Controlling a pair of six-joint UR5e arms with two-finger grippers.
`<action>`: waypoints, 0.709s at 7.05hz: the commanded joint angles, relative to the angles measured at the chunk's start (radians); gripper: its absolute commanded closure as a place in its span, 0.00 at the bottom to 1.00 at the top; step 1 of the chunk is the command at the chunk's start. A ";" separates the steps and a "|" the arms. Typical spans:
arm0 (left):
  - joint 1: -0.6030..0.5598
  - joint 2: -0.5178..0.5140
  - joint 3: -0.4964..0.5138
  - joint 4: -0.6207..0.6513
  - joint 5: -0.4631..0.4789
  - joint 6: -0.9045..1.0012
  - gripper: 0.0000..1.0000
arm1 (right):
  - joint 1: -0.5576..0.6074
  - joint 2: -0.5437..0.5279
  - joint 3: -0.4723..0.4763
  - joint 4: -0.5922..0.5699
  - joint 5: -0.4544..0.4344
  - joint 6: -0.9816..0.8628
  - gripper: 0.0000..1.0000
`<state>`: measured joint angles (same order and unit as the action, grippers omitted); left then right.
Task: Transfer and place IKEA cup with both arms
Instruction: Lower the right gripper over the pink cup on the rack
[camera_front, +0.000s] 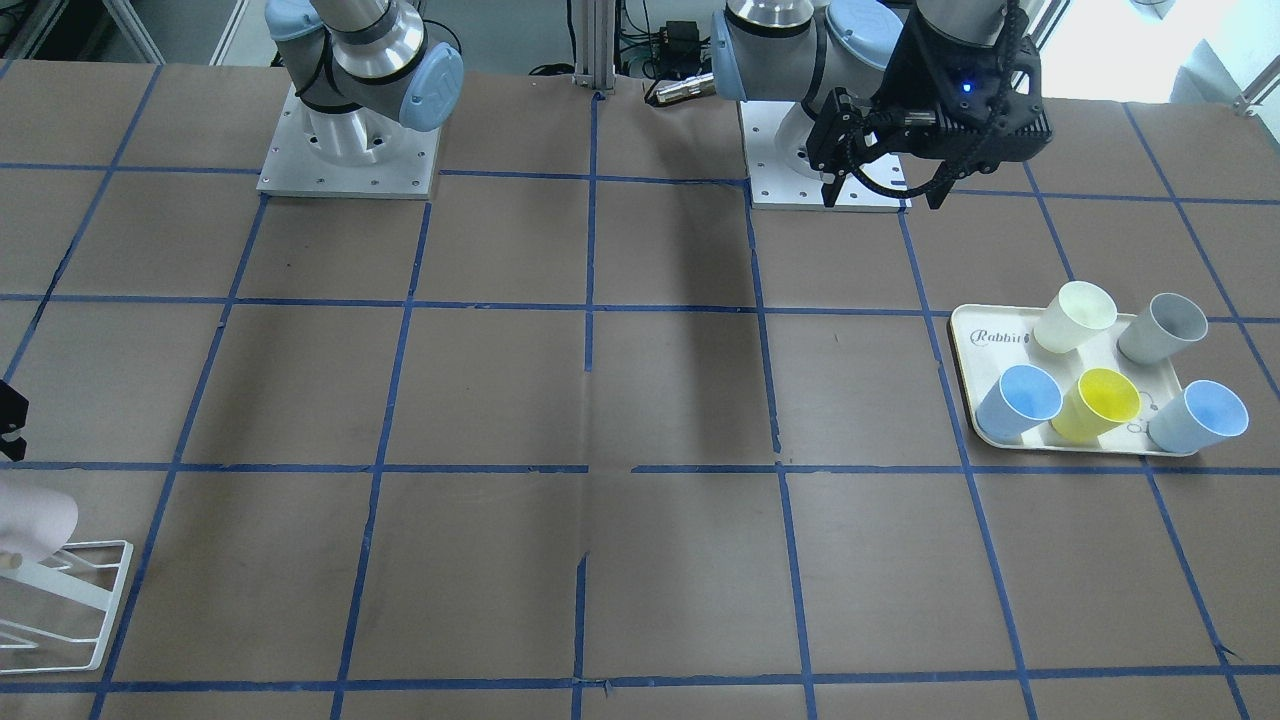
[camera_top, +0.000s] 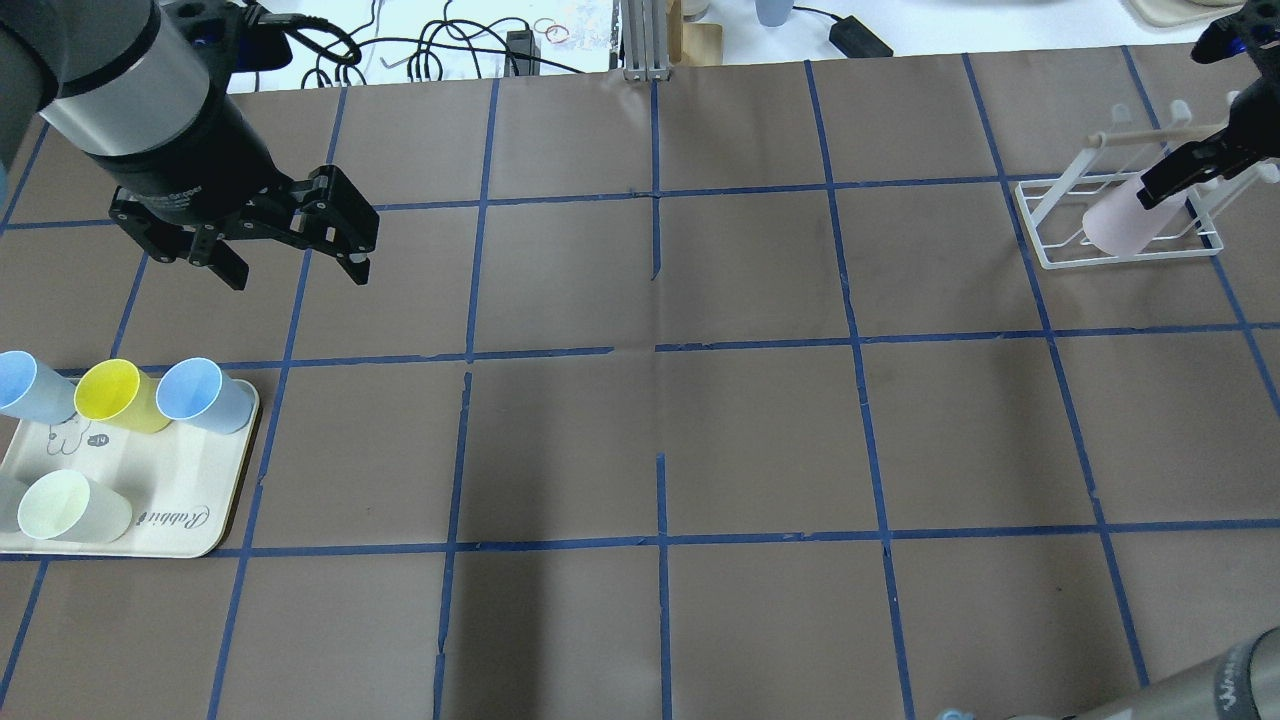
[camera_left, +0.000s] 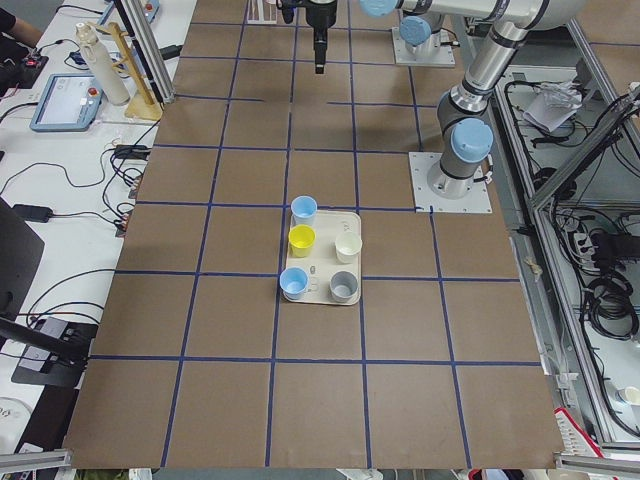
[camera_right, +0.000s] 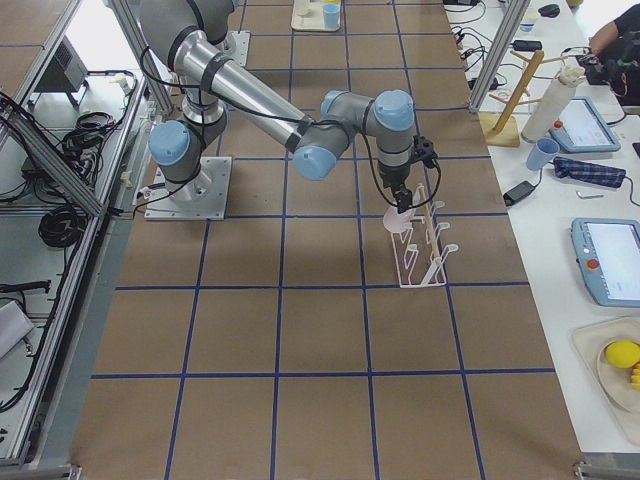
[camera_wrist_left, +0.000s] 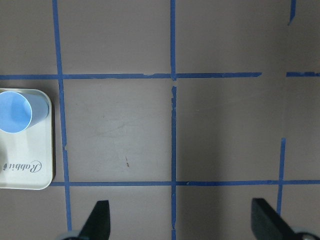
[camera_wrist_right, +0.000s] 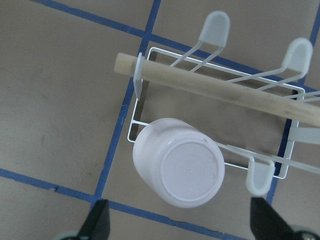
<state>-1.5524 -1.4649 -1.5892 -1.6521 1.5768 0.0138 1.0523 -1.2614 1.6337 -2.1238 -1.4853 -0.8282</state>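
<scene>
Pink and bottom-up, the IKEA cup (camera_wrist_right: 179, 162) fills the right wrist view, hung mouth-down on a prong of the white wire rack (camera_wrist_right: 212, 73) under its wooden dowel (camera_wrist_right: 210, 87). Going left to right in the overhead view: the cream tray (camera_top: 180, 520) with its cups sits at the table's near left, the left gripper (camera_top: 290, 262) hangs above the bare table just beyond it with fingers spread and nothing between them, and far across, at the right edge, the right gripper (camera_top: 1185, 175) sits just above the rack and cup. Its fingertips (camera_wrist_right: 97, 222) stand wide apart to either side of the cup's base, not touching it. My reading is that the picking step is under way, the cup not yet grasped from the rack; the next move would call for the right arm to lower further and close on the cup without brushing the dowel or tipping the cup off its prong. Script on the tray reads "Rabbit"; a small mark beside the yellow cup (camera_top: 118, 396) is too small to read.
</scene>
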 joint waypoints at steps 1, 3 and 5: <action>0.000 0.000 0.000 0.000 -0.001 0.000 0.00 | 0.000 0.034 0.000 -0.031 0.022 0.000 0.00; 0.000 -0.002 0.000 0.000 -0.001 0.000 0.00 | 0.000 0.053 0.000 -0.047 0.022 0.000 0.00; 0.000 -0.002 0.000 0.000 -0.001 0.000 0.00 | 0.000 0.066 0.002 -0.062 0.022 0.000 0.00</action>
<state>-1.5524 -1.4658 -1.5892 -1.6521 1.5754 0.0138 1.0523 -1.2040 1.6348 -2.1797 -1.4635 -0.8282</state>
